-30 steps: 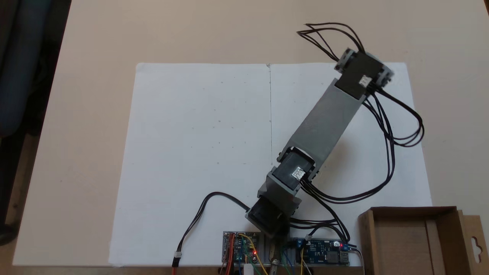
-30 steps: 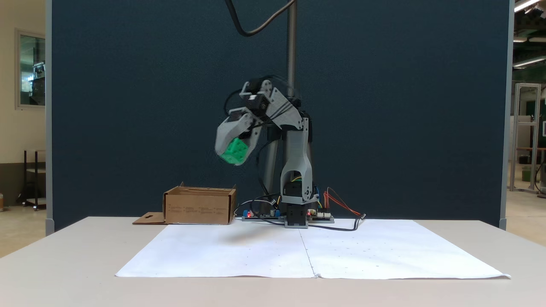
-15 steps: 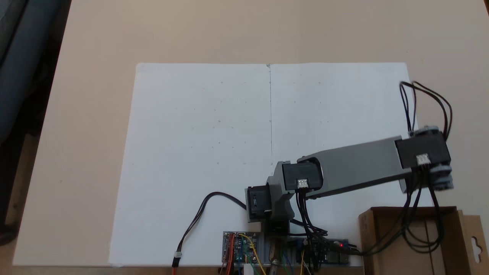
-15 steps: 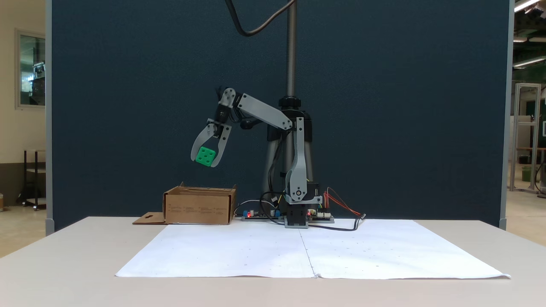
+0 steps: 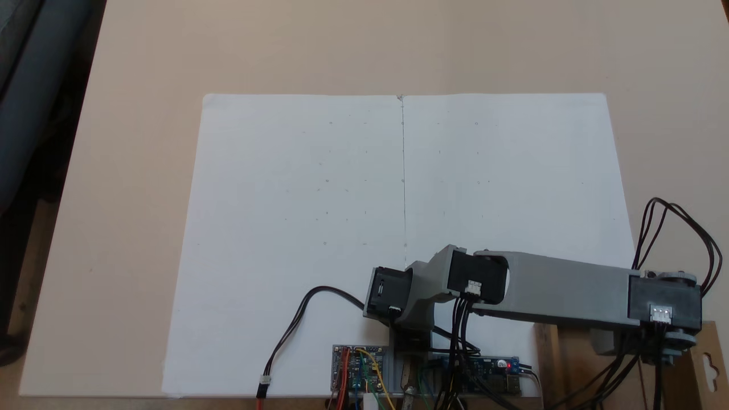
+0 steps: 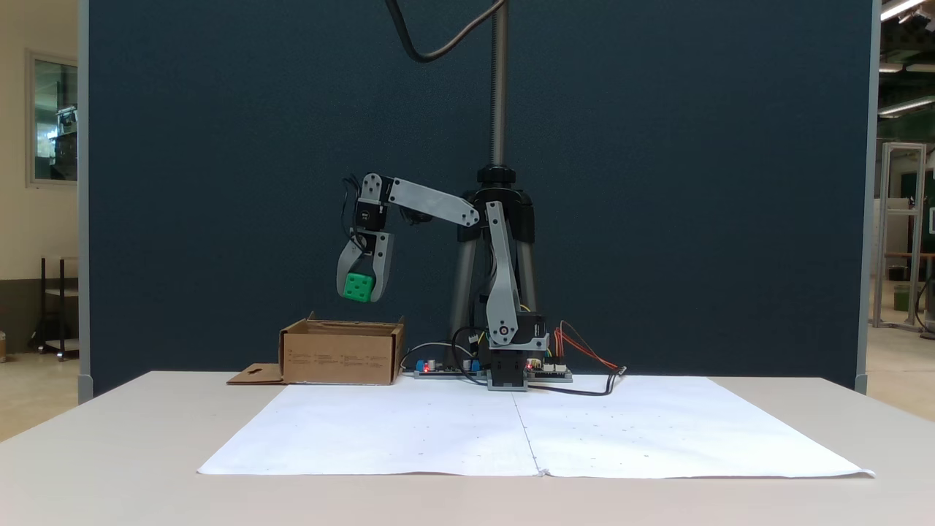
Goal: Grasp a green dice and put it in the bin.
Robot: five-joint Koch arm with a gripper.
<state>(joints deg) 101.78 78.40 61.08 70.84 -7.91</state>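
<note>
Fixed view from the front: the green dice (image 6: 358, 286) was held clamped in the gripper (image 6: 360, 291) above the bin (image 6: 340, 356), with only the release judged left.

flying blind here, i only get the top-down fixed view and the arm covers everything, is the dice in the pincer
Observer: Yes. In the front fixed view the pincer is shut on the dice.
Operator: is it over the bin
Observer: Yes, it hangs above the bin, toward the side nearer the arm's base, not touching it.
Operator: low enough to drop
Observer: There is a clear gap between the dice and the bin's rim, and the pincer points down at a slight tilt.
</note>
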